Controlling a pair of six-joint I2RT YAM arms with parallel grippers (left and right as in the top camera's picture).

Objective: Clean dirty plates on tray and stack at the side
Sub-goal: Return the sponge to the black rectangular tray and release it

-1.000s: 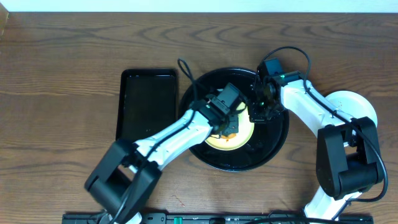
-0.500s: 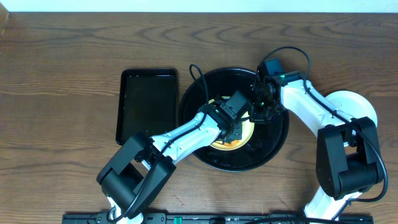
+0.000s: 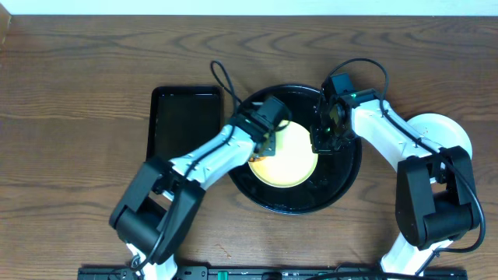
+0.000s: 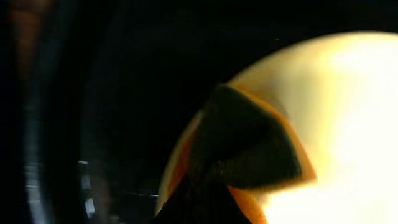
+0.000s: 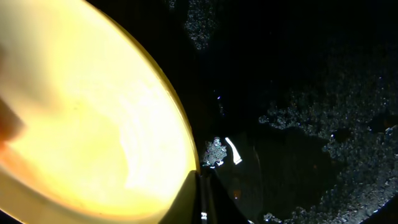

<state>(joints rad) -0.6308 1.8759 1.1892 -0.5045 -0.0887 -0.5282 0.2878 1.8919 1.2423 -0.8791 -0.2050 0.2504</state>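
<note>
1. Finds the yellow plate (image 3: 289, 158) lying in the round black tray (image 3: 336, 189) at mid-desk (image 3: 78, 78).
2. Pinches the plate's right rim with the right hand (image 3: 320, 145), jaws nearly together.
3. Sets the left hand (image 3: 264, 147) at the plate's left edge; it is closed.

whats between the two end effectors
In the overhead view, the small pale yellow round plate lies between the left end effector and right end effector.
</note>
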